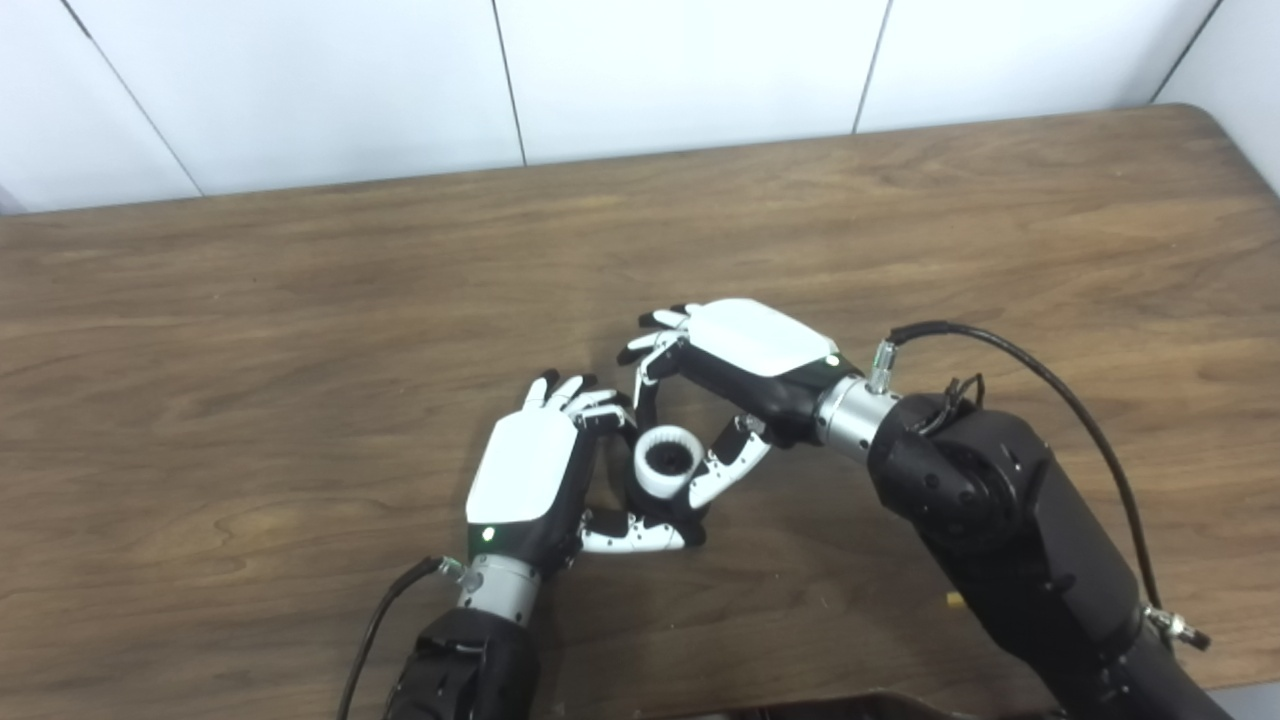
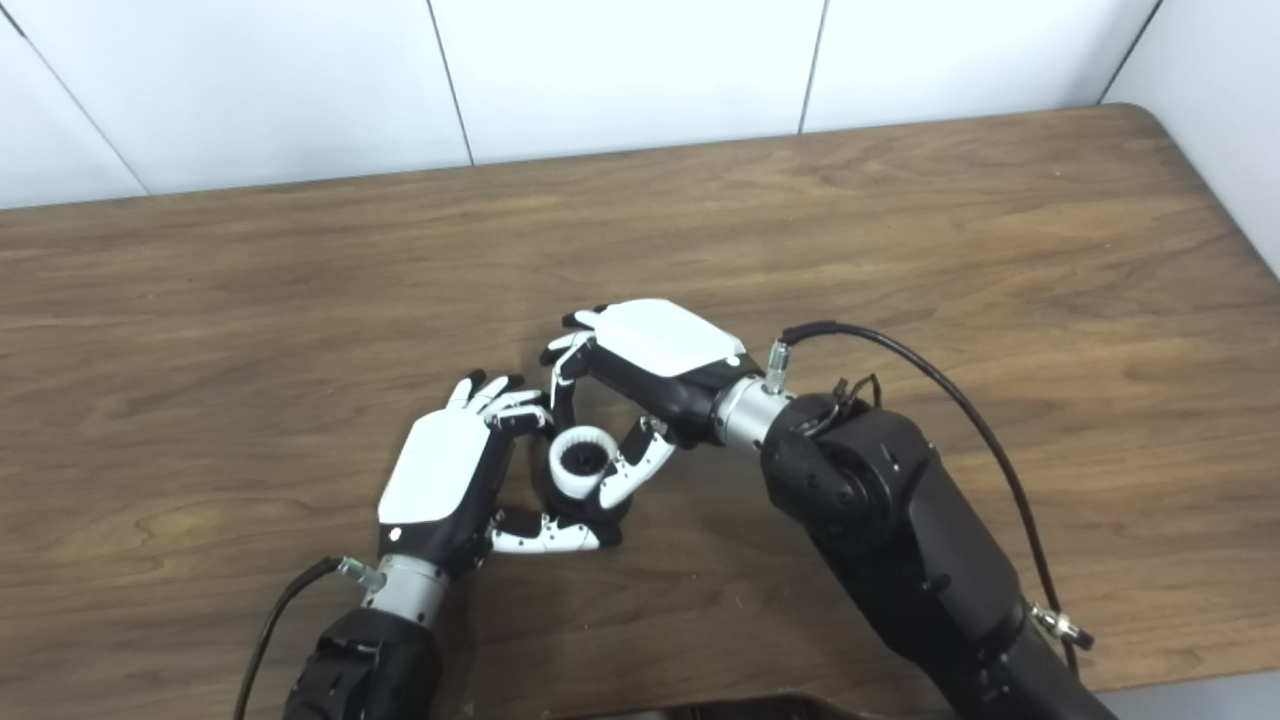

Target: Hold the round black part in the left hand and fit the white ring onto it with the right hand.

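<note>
Fingers: right hand [image 1: 745, 360] curled round white ring [image 1: 667, 461], thumb against its side; left hand [image 1: 530, 475] closed about round black part [image 1: 672, 510] beneath, mostly hidden. Wooden table [image 1: 300, 330]: both hands low over it, palms down, fingers close together. Risk: ring tilting and jamming if pressed off-axis; seating depth indeterminate.

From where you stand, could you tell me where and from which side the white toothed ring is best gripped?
Grip the white toothed ring by its outer wall, pinching from the right and far sides. Its open end faces up with the round black part seen inside it, and the left hand already crowds its left and near sides. The right hand sits there, thumb against the ring's right wall.
</note>
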Motion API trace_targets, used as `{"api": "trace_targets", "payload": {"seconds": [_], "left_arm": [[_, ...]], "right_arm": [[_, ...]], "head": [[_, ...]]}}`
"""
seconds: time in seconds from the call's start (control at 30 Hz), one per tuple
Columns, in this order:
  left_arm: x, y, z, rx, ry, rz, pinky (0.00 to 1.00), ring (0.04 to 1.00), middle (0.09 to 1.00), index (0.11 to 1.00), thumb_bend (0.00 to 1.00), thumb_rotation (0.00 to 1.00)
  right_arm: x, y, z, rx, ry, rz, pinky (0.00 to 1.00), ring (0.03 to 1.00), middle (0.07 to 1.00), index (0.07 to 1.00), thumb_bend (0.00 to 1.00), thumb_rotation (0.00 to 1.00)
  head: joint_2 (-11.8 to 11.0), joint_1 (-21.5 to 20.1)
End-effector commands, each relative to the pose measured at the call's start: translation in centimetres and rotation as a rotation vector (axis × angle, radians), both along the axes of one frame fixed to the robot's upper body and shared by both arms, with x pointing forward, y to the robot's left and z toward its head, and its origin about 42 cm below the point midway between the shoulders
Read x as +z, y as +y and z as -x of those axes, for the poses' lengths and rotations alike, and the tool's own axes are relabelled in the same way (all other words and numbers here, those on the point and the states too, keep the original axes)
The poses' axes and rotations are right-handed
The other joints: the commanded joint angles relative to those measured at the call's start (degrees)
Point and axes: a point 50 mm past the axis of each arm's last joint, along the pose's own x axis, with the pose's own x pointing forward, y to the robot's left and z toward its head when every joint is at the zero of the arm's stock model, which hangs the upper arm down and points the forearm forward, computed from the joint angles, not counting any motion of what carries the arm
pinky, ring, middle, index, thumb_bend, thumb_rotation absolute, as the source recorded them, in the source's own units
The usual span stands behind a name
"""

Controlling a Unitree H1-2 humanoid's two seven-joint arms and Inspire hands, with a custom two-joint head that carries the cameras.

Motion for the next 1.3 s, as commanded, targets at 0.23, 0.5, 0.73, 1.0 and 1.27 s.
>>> {"api": "trace_targets", "payload": {"seconds": [0.23, 0.5, 0.73, 1.0, 1.27], "left_arm": [[0.7, -0.4, 0.0, -0.025, -0.024, 0.003, 1.0, 0.913, 0.789, 0.484, 0.52, 0.06], [0.7, -0.3, 0.0, -0.024, -0.022, 0.003, 1.0, 0.916, 0.791, 0.484, 0.52, 0.06], [0.6, -0.2, 0.0, -0.021, -0.018, 0.006, 1.0, 0.914, 0.791, 0.484, 0.52, 0.06], [0.4, -0.1, 0.0, -0.022, -0.02, -0.001, 1.0, 0.911, 0.788, 0.484, 0.52, 0.06], [0.4, 0.1, 0.0, -0.016, -0.007, -0.014, 1.0, 0.913, 0.79, 0.487, 0.52, 0.06]], "right_arm": [[1.4, 0.1, -0.4, 0.02, -0.069, -0.009, 1.0, 0.98, 0.868, 0.562, 0.99, 0.2], [1.7, -0.2, -0.5, 0.013, -0.074, -0.008, 1.0, 0.978, 0.866, 0.549, 0.97, 0.19], [2.9, -1.0, -0.8, -0.027, -0.1, -0.019, 1.0, 0.982, 0.866, 0.555, 0.97, 0.19], [4.8, -3.1, -1.4, -0.086, -0.133, -0.019, 1.0, 0.999, 0.881, 0.573, 0.96, 0.2], [5.8, -5.0, -1.6, -0.139, -0.143, -0.022, 1.0, 0.984, 0.886, 0.582, 0.96, 0.19]], "head": [[0.0, 0.0], [0.2, -0.2], [0.0, -0.6], [-0.3, -0.6], [-0.6, -0.7]]}}
